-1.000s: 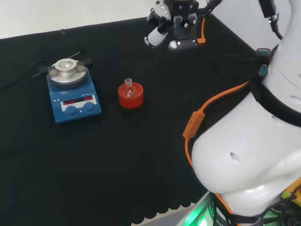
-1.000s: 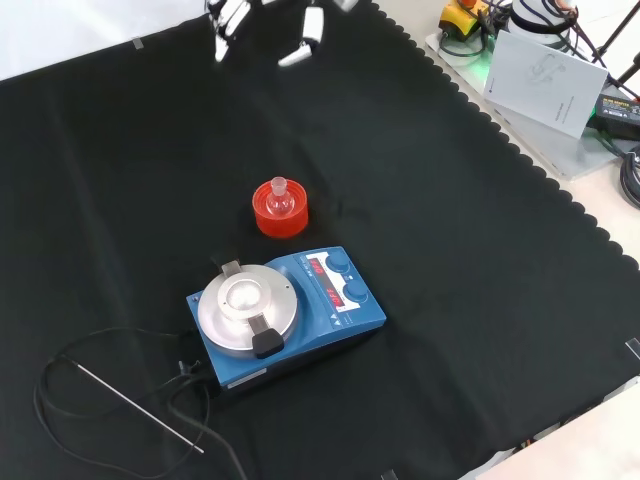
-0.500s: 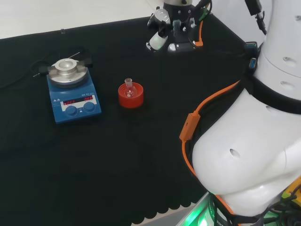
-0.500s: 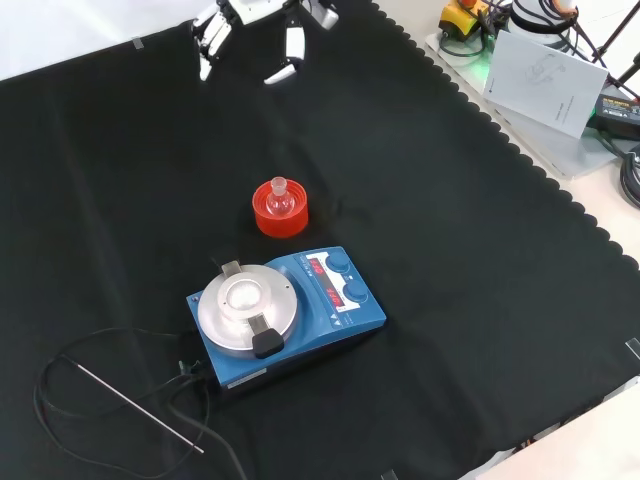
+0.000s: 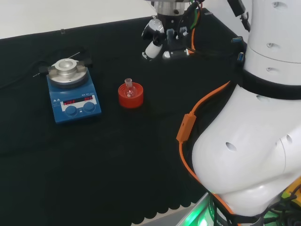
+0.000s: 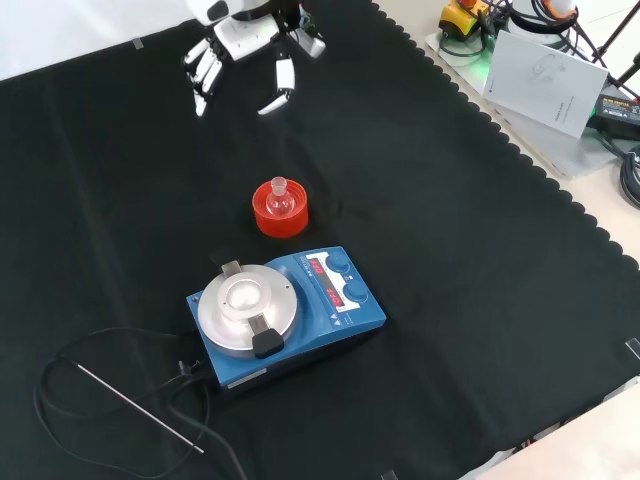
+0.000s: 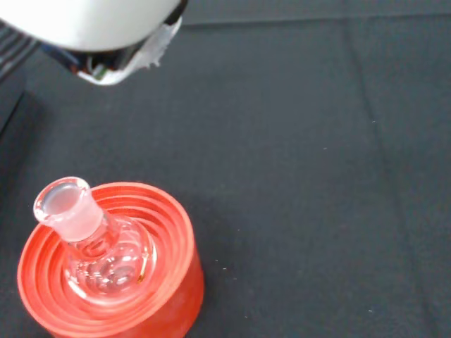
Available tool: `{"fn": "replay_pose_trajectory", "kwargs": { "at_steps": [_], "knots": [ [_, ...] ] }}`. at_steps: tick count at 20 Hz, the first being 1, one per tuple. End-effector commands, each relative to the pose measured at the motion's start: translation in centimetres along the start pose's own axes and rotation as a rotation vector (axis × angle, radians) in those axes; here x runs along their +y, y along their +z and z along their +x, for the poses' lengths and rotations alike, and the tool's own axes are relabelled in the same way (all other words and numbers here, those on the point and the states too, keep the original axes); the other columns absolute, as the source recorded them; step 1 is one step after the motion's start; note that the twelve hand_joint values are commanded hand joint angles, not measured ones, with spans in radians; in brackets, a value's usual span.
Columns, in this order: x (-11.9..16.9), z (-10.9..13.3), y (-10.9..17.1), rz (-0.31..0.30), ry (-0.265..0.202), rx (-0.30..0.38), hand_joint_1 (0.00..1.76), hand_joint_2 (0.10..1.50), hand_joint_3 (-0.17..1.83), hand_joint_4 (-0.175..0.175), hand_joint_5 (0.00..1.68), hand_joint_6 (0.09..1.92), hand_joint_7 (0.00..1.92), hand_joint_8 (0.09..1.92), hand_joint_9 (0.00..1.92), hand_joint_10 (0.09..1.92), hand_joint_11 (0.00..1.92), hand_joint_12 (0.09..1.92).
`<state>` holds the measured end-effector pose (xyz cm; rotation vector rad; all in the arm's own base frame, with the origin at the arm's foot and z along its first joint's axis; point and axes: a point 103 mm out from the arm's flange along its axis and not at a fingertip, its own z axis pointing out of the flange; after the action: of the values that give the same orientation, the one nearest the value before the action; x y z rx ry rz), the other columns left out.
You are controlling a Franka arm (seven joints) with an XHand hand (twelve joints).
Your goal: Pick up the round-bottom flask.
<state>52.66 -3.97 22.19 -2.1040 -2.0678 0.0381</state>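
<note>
- The hand (image 6: 243, 45) has come lower and closer since a moment ago. In the front view it now sits at the upper left of the frame, with more of it showing.
- Its fingers (image 6: 283, 82) are spread and hold nothing.
- The round-bottom flask (image 6: 279, 198) is small and clear. It sits upright in the red ribbed stand (image 6: 278, 215) near the middle of the front view.
- The hand is well apart from the flask, so the pick-up has not begun. I think it must come down more and close round the flask.
- A blue hot plate (image 6: 288, 310) with a silver top stands near the stand.
- The bench (image 6: 480, 300) has a black cloth over it. A thin wire (image 6: 135, 405) lies at the lower left.
- Papers and cables lie past the cloth at the upper right.
</note>
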Motion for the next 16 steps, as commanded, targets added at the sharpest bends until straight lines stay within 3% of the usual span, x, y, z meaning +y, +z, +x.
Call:
{"fn": "replay_pose_trajectory", "kwargs": {
  "at_steps": [1, 9, 16],
  "knots": [
    [0.4, 1.0, 0.9, 0.002, -0.033, 0.000, 0.98, 0.39, 1.12, -0.046, 0.63, 0.09, 0.48, 0.64, 0.59, 0.62, 0.24, 1.33],
    [0.2, 1.7, 2.5, 0.027, -0.058, 0.005, 0.98, 0.39, 1.12, -0.041, 0.65, 0.11, 0.49, 0.64, 0.60, 0.62, 0.25, 1.32],
    [-0.2, 3.0, 4.1, 0.047, -0.114, 0.014, 0.99, 0.39, 1.13, -0.040, 0.66, 0.12, 0.49, 0.63, 0.61, 0.61, 0.25, 1.32]
  ]
}}
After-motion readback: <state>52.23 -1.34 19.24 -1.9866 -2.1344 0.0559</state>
